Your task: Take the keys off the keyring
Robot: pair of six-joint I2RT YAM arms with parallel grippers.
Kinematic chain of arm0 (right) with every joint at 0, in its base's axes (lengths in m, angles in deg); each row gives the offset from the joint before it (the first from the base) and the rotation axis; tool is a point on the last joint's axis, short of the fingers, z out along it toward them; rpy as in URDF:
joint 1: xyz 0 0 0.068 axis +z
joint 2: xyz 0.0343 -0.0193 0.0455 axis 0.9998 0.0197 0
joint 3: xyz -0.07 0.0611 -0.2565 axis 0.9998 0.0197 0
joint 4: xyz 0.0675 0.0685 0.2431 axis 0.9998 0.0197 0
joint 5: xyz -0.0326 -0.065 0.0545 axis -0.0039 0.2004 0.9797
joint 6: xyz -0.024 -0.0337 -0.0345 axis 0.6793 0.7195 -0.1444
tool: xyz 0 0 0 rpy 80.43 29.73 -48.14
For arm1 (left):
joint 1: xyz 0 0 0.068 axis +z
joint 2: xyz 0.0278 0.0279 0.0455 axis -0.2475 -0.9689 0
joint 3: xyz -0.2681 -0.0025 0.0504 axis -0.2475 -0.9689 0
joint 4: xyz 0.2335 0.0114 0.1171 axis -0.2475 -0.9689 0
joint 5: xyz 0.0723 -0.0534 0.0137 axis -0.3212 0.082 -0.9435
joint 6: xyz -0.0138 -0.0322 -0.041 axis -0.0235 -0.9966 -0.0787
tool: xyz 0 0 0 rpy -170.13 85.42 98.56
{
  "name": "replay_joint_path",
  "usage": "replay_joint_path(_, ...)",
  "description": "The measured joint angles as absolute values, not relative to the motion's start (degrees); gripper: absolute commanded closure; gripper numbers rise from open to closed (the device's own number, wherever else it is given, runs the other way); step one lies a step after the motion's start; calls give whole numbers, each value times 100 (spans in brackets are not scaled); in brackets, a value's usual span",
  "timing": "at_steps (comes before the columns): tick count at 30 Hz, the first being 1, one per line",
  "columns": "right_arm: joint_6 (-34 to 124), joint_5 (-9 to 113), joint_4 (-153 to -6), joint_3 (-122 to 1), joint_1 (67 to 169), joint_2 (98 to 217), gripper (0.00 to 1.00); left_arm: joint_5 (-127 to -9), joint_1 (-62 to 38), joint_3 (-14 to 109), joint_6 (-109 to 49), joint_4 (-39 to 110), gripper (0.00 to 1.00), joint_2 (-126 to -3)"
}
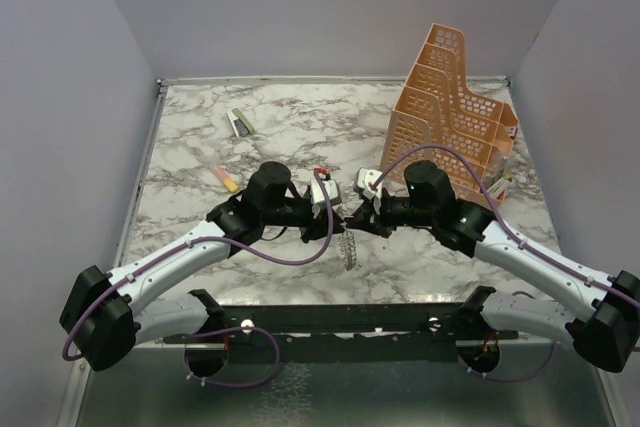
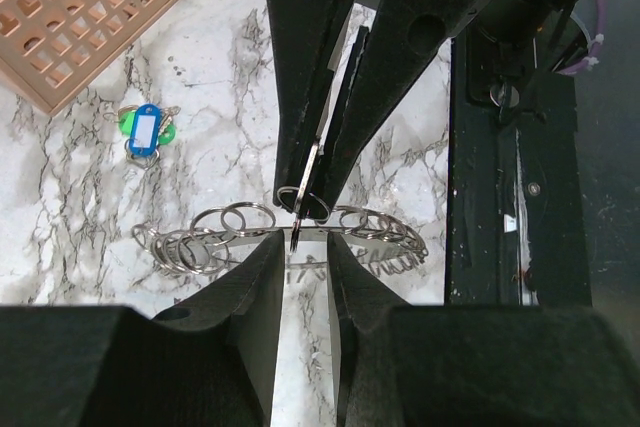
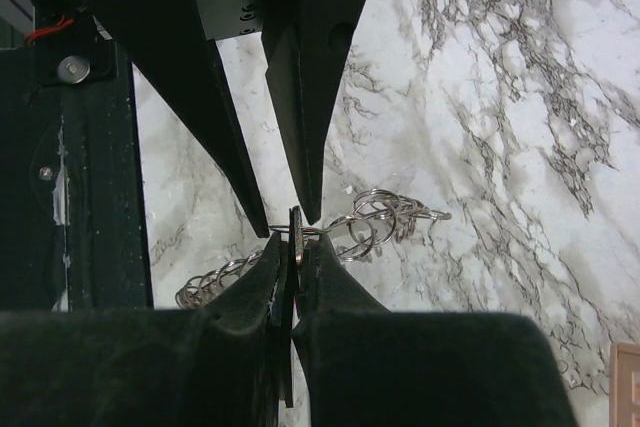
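Note:
The keyring (image 1: 348,247) hangs low between my two grippers over the marble table. In the left wrist view it lies edge-on as a thin wire (image 2: 392,238). The keys (image 2: 200,242) look like several small silvery loops bunched along it. They also show in the right wrist view (image 3: 385,212). My right gripper (image 3: 295,242) is shut on one thin key at the ring's middle, and its fingers (image 2: 290,97) come down from above in the left wrist view. My left gripper (image 2: 303,239) is open, its jaws either side of that key. Its fingers (image 3: 300,97) face my right gripper.
An orange slotted rack (image 1: 450,117) stands at the back right. A small blue-green tag (image 2: 143,132) lies near its base. A yellow piece (image 1: 226,179) and a grey-green object (image 1: 240,123) lie at the back left. The dark front rail (image 2: 510,197) is close in front of the grippers.

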State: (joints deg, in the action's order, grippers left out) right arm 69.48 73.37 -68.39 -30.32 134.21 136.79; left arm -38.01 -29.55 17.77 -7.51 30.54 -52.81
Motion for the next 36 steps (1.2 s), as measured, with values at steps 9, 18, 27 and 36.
replay_joint_path(9, 6989, 7483, -6835, -3032, 13419, 13802, 99, -3768, -2968, 1777, -756, 3056, 78, -5281)
replay_joint_path(18, 7000, 7512, -6802, -3032, 13419, 13848, 99, -3652, -2968, 1777, -760, 3061, 82, -5287)
replay_joint_path(27, 6998, 7536, -6795, -3032, 13421, 13843, 100, -3619, -3003, 1777, -766, 3065, 79, -5362)
replay_joint_path(36, 7000, 7542, -6795, -3032, 13419, 13839, 99, -3617, -3007, 1779, -771, 3043, 100, -5373)
